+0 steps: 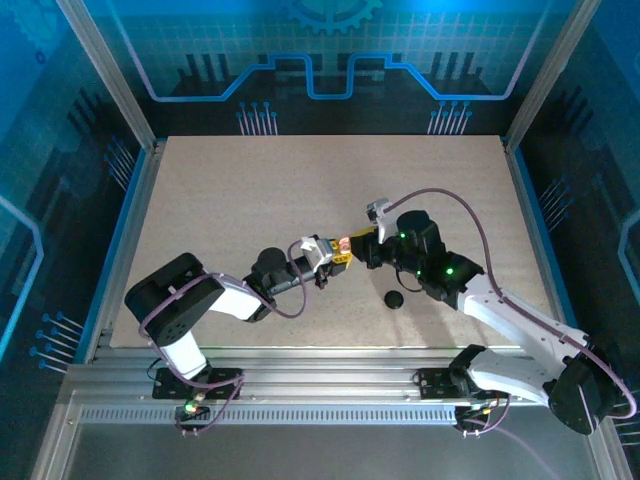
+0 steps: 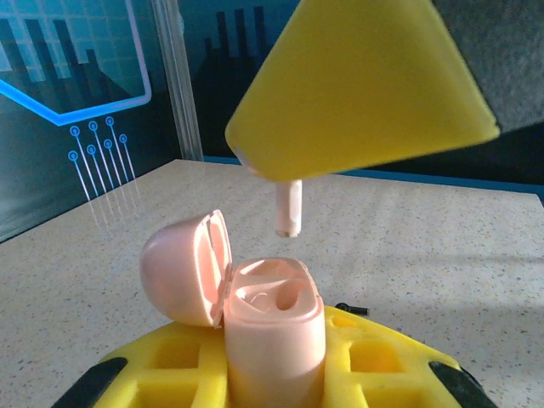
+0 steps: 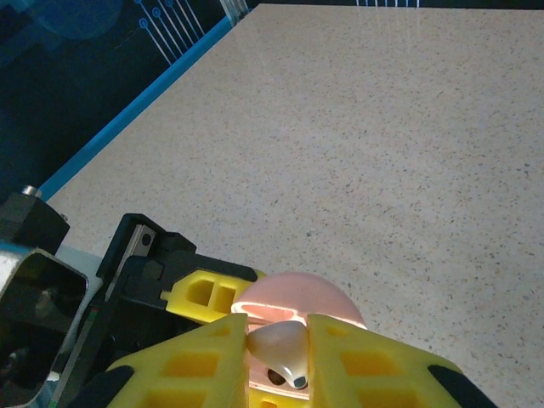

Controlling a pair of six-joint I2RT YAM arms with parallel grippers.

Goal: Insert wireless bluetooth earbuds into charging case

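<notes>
Blue-lit panels with circuit patterns wall in a pale speckled surface (image 1: 300, 200), and both arms reach in to meet just above its middle.

The left arm stretches across from the left. The left claw (image 2: 272, 361) is clamped narrow on a small pink charging case (image 2: 274, 327) and holds it upright between its yellow fingers, clear of the surface. The case's rounded lid (image 2: 183, 268) is flipped open and hangs off its left side in the left wrist view, so the two moulded hollows in the top are showing.

Right above the case is the earbud (image 2: 288, 208), a pale little piece with its stem pointing down at the open case. The stem tip hangs just over the hollows, with a gap between them. The right claw (image 3: 277, 340) grips its bulb end, the yellow fingers pinched close around it. From the right wrist view the earbud sits directly over the pink case.

Further right and nearer the arm bases, a small round black object (image 1: 394, 299) lies on the surface by itself, apart from both claws.
</notes>
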